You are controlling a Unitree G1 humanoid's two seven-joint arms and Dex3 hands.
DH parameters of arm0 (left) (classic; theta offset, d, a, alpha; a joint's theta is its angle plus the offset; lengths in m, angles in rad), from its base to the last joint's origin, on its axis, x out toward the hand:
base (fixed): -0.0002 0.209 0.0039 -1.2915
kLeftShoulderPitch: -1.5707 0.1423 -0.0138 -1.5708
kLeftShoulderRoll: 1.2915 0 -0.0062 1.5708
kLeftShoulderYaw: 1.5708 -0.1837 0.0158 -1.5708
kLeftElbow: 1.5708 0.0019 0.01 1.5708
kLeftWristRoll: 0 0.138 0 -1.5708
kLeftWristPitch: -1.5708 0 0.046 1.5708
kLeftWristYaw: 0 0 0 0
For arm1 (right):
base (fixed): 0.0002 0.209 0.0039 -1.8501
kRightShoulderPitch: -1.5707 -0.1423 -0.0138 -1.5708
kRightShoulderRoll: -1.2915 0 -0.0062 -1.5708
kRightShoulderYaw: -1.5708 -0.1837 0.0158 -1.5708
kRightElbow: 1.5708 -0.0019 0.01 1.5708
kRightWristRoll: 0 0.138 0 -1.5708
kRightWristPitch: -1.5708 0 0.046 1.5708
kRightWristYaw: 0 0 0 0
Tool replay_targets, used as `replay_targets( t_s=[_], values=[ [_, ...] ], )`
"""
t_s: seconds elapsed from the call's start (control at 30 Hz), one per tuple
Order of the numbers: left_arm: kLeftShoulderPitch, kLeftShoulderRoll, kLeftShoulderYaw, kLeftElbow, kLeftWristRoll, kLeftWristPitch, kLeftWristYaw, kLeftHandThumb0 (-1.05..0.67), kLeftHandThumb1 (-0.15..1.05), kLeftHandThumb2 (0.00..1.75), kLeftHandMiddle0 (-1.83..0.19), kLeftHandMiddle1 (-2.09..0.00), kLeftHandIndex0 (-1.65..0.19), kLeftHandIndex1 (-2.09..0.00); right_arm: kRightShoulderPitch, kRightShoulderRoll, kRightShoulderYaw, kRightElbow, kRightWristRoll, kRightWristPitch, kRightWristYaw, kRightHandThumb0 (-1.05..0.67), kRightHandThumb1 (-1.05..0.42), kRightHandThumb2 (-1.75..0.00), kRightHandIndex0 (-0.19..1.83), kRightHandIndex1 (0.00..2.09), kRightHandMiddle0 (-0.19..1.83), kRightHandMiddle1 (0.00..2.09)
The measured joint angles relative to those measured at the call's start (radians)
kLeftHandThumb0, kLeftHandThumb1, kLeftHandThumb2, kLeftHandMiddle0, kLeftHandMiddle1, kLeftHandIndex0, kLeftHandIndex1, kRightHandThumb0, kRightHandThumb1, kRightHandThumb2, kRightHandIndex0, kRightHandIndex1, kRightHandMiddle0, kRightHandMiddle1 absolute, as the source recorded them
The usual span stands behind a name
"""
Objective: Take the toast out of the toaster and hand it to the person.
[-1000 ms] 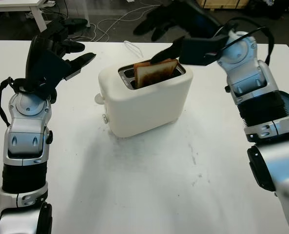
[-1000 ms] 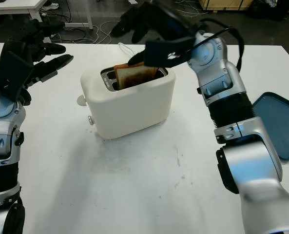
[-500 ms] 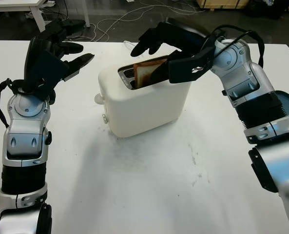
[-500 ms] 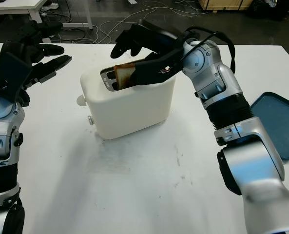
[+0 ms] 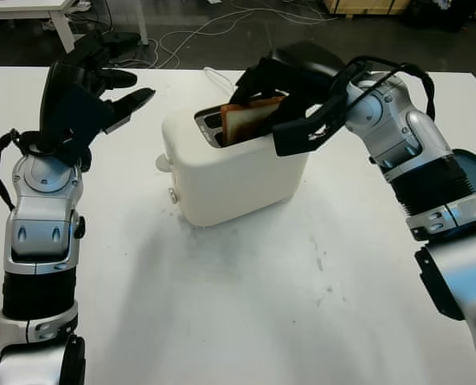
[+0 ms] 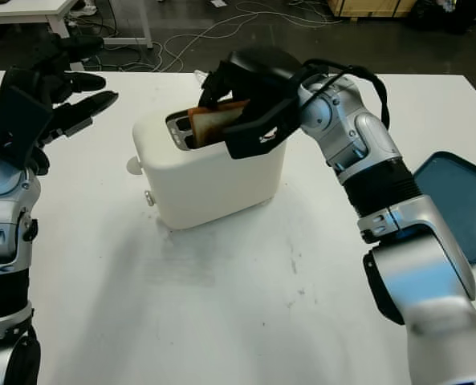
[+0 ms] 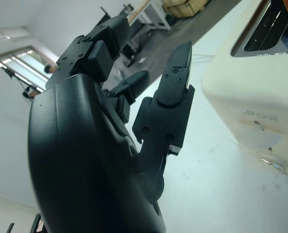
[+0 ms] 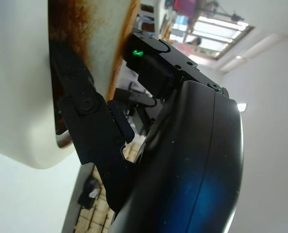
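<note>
Browned toast [image 5: 246, 119] sits upright in the slot of the cream toaster [image 5: 238, 164] on the white table [image 5: 246, 305], with the right hand [image 5: 290, 96] wrapped over its top and fingers [image 6: 258, 128] around both faces. A crooked pull could snag or crumble it. Left hand [image 5: 81, 100] is open, hovering beside the toaster.

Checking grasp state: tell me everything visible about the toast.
The toast is a pale slice with a browned crust, standing on edge and leaning slightly in the front slot of the white toaster, its upper half sticking out. The right robot hand reaches around its far end from above, fingers around both faces. It is not lifted out yet.
</note>
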Motion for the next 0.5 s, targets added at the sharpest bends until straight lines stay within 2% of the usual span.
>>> replay_targets(
  t_s=[0.17, 0.23, 0.3, 0.4, 0.5],
  values=[
    [0.0, 0.0, 0.0, 0.0, 0.0, -0.002, 0.0, -0.29, 0.9, 0.0, -0.3, -0.97, -0.39, -0.51, 0.0, -0.004, 0.012, 0.02, -0.002, -0.025, 0.006, -0.34, -0.71, 0.0, 0.68, 1.19, 1.12, 0.23],
    [0.0, 0.0, 0.001, 0.0, 0.0, -0.003, 0.0, -0.29, 0.9, 0.0, -0.3, -0.97, -0.4, -0.51, 0.0, -0.004, 0.011, 0.036, 0.007, -0.045, 0.006, -0.31, -0.71, 0.0, 0.69, 1.28, 0.96, 0.66],
    [0.0, 0.0, 0.001, 0.001, 0.0, -0.004, 0.0, -0.29, 0.9, 0.0, -0.31, -0.98, -0.4, -0.51, 0.0, -0.002, 0.007, 0.051, 0.034, -0.058, 0.015, -0.29, -0.72, -0.01, 0.72, 1.36, 0.86, 0.97],
    [0.0, 0.0, 0.001, 0.002, 0.0, -0.013, 0.0, -0.29, 0.89, 0.0, -0.3, -0.98, -0.39, -0.52, 0.004, 0.003, 0.001, 0.055, 0.06, -0.061, 0.036, -0.27, -0.74, -0.01, 0.8, 1.38, 0.79, 1.2],
    [0.0, -0.003, 0.001, 0.002, -0.001, -0.021, 0.003, -0.28, 0.89, 0.0, -0.3, -0.98, -0.39, -0.52, 0.009, 0.008, 0.0, 0.054, 0.077, -0.062, 0.048, -0.26, -0.75, 0.0, 0.89, 1.4, 0.77, 1.33]
  ],
)
